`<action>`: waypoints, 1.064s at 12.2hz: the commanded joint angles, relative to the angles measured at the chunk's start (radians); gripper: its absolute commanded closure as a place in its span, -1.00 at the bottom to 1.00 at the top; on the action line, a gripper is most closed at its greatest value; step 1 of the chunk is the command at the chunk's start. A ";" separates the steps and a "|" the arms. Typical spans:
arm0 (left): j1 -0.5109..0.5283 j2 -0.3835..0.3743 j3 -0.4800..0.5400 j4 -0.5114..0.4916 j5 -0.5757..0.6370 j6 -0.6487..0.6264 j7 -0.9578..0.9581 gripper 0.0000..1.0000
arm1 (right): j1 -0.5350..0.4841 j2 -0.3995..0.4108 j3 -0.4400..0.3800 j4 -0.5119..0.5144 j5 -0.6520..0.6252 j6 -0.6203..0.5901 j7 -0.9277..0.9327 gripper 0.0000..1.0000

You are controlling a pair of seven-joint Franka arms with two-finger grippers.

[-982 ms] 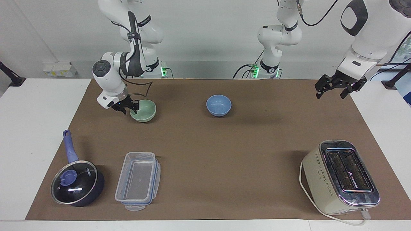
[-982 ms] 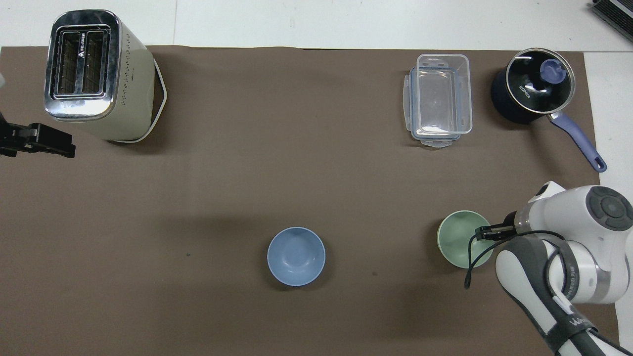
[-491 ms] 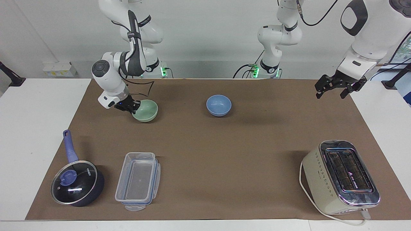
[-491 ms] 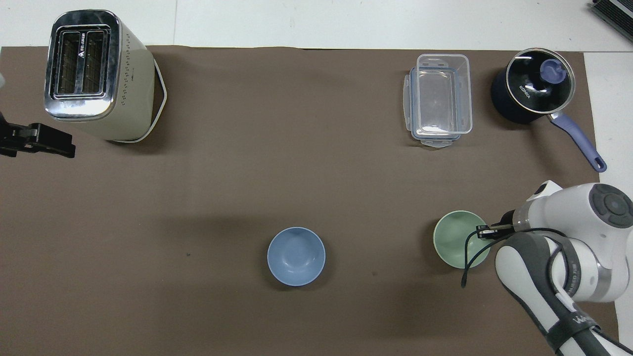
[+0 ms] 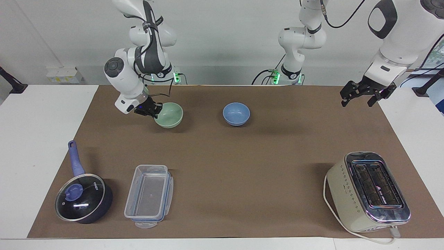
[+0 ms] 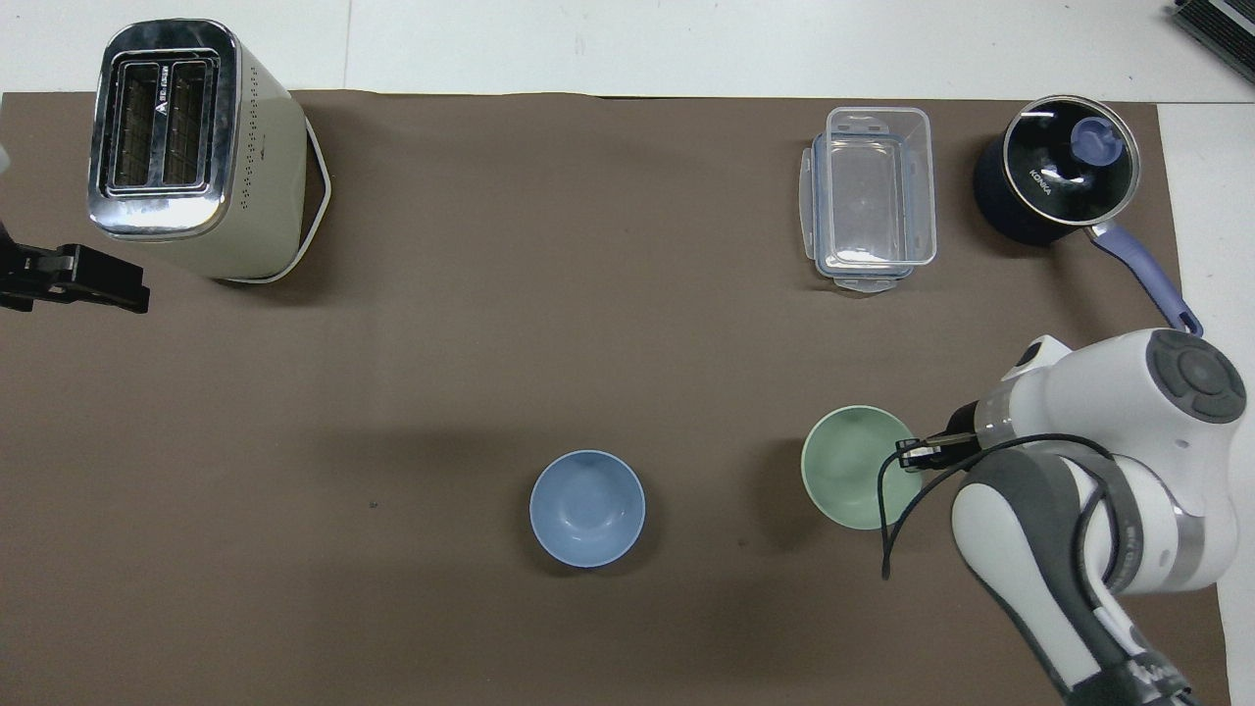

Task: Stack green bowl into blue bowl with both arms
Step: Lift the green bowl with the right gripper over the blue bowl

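Nearest the robots: right gripper [image 5: 155,110] clamped shut on the rim of the small round pale mint-green bowl [image 5: 170,115], lifted clear of the brown paper mat [image 5: 242,166], shadow beneath it, over the mat toward the right arm's end. Beside it, resting on the mat near the middle, apart from the green one: small round periwinkle-blue bowl [image 5: 236,113], nothing inside. Left gripper [image 5: 360,94] waiting, raised over the mat's edge at the left arm's end, jaws spread wide, holding nothing. Farther out: cream and chrome two-slot toaster [image 5: 368,191] toward the left arm's end; clear rectangular plastic container [image 5: 149,195] and dark blue glass-lidded saucepan [image 5: 83,198] toward the right arm's end.
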 commanded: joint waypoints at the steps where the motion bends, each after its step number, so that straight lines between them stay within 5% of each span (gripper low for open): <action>1: 0.006 0.000 -0.005 0.003 0.021 -0.005 0.008 -1.00 | 0.120 -0.009 0.005 0.035 0.018 -0.022 0.162 1.00; 7: 0.006 0.000 -0.005 0.001 0.021 -0.004 0.008 -1.00 | 0.387 0.045 0.005 0.100 0.095 0.086 0.444 1.00; 13: 0.006 0.000 -0.005 0.003 0.021 -0.004 0.008 -1.00 | 0.533 0.122 0.007 0.098 0.097 0.216 0.620 1.00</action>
